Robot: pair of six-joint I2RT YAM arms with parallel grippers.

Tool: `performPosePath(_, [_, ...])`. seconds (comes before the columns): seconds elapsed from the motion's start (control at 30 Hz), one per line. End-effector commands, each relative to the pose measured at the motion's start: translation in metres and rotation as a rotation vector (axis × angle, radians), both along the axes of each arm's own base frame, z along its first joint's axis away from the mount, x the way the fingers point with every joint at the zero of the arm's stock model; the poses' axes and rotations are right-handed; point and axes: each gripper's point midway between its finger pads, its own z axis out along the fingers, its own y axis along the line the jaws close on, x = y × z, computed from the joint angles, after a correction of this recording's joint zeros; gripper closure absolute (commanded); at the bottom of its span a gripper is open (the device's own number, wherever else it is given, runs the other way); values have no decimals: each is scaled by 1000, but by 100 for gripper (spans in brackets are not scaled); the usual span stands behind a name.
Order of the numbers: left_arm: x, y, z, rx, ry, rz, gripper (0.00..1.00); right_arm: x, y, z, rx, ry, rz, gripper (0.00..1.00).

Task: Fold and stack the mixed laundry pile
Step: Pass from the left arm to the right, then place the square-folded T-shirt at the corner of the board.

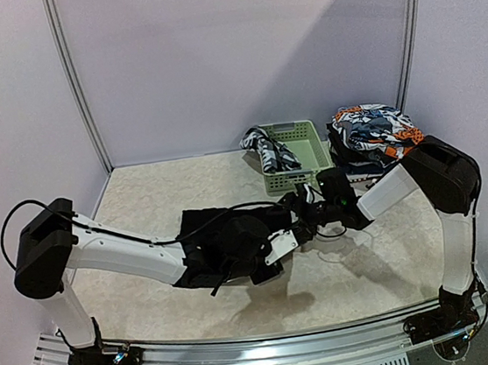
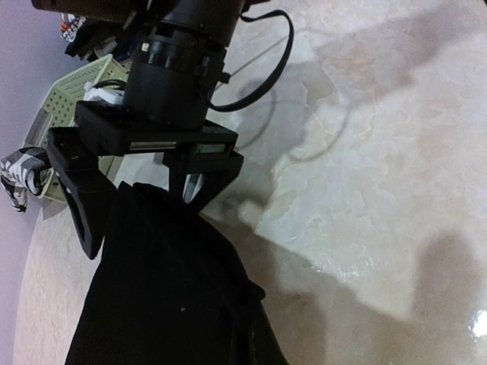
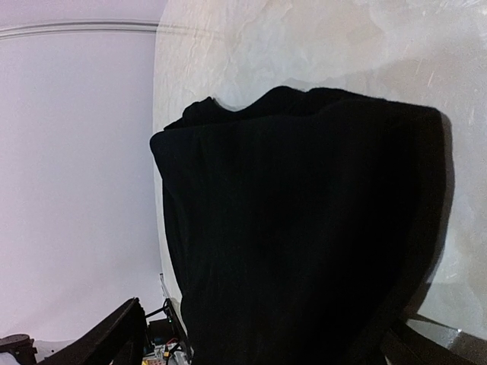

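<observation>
Black cloth (image 3: 304, 228), just 1, sits bunched on the tabletop (image 1: 384, 254), pinched in the shut left pincer (image 1: 278, 247). The right pincer (image 2: 141, 219) gapes wide around its edge. Bare room front-right; 1 basket (image 1: 298, 154) and 1 printed stack (image 1: 374, 128) behind.

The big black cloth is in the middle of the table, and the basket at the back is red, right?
Not quite: the basket is pale green, not red, as the top view shows. The rest is right: it sits at the back of the table, and the big black cloth is in the middle.
</observation>
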Motion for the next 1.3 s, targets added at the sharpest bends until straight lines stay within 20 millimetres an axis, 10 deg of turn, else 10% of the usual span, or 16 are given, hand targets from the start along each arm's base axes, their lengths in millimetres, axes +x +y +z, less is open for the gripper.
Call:
performPosePath(0.0, [4, -3, 29, -106, -11, 15, 100, -1, -5, -29, -38, 73, -27, 10])
performPosePath(0.4, [-5, -11, 23, -143, 44, -25, 100, 11, -3, -40, 4, 83, -29, 33])
performPosePath(0.63, [-19, -15, 14, -166, 112, -72, 100, 19, -12, -44, -3, 54, -25, 69])
performPosePath(0.83, [-31, -8, 8, -202, 191, -67, 19, 17, -17, -44, -54, 11, 14, 91])
performPosePath(0.93, [-32, 7, 17, -251, 222, -18, 10, 15, -18, -45, -92, -4, 45, 94])
performPosePath(1.07, [7, 44, 31, -292, 264, 186, 16, 9, -23, -49, -159, -13, 85, 96])
performPosePath(1.27, [73, 106, 13, -303, 352, 486, 61, 3, -34, -51, -255, -45, 122, 97])
